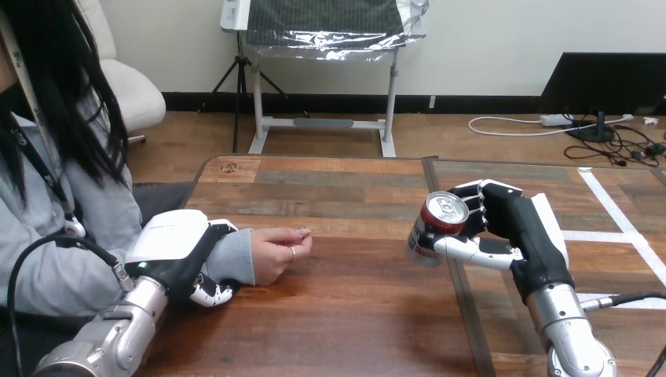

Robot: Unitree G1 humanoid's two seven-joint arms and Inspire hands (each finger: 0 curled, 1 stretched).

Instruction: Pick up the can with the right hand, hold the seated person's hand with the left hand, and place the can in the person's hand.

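A red and silver can is held tilted above the table, right of the middle, with my right hand shut on it, fingers behind and thumb across its front. The person's hand rests on the wood at the left as a loose fist, knuckles toward the can. My left hand is at the person's sleeved wrist, with its fingers curled round the sleeve from above. About two hands' widths of bare wood separate the can from the person's hand.
White tape lines cross the table's right part. A seam runs front to back between the two table boards, below the can. The person sits close against the table's left edge.
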